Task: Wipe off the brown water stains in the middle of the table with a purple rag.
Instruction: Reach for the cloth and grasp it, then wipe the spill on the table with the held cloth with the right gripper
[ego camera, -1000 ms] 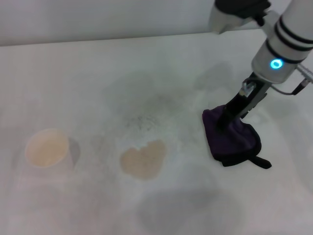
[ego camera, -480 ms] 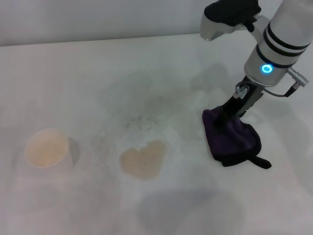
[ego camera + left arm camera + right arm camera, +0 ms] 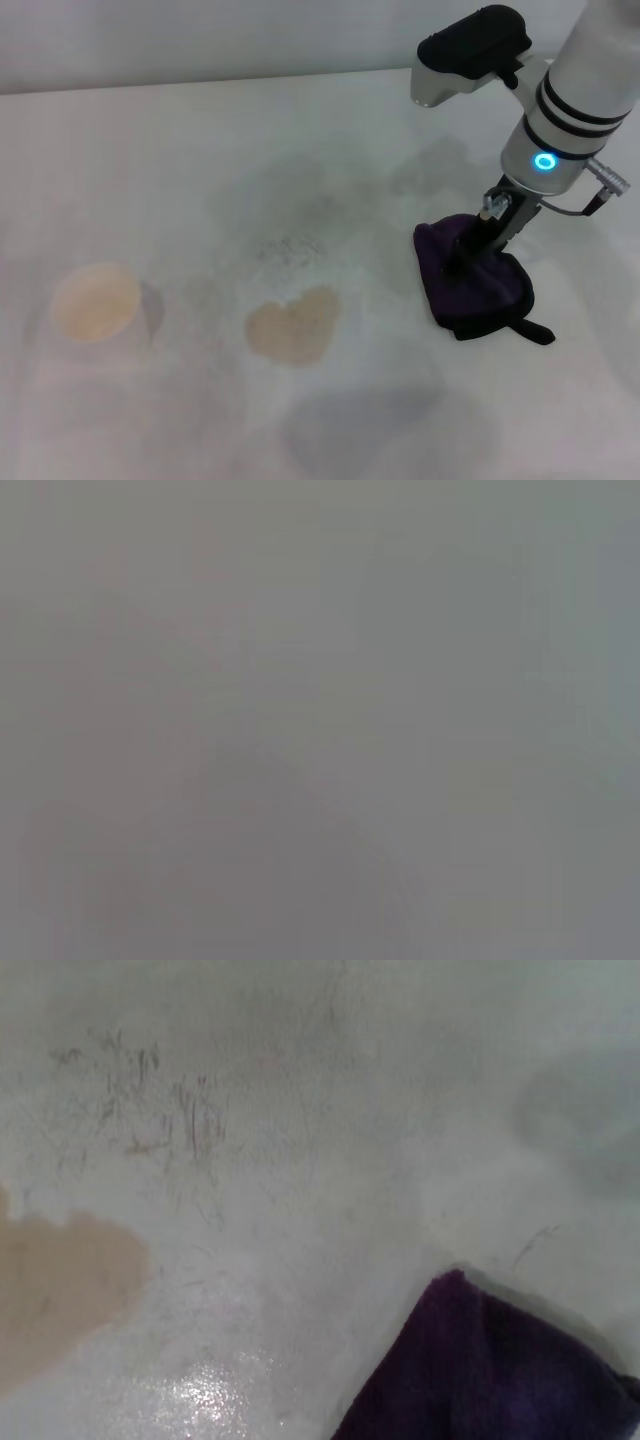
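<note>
The purple rag lies bunched on the white table at the right, its black tab pointing toward the right. My right gripper reaches down into the rag's far left part, and its dark fingers are only starting to close on the cloth. The rag rests on the table. The brown water stain, tan and heart-shaped, lies to the left of the rag, apart from it. The right wrist view shows the stain and a corner of the rag. The left gripper is out of view; the left wrist view shows only grey.
A white paper cup stands at the left of the table. A faint grey speckled smudge lies just beyond the stain. The right arm's wrist housing hangs over the table's far right.
The right arm's wrist has swung and shifted slightly left above the rag. The rag's far edge has bunched up a little; the rag stays in place.
</note>
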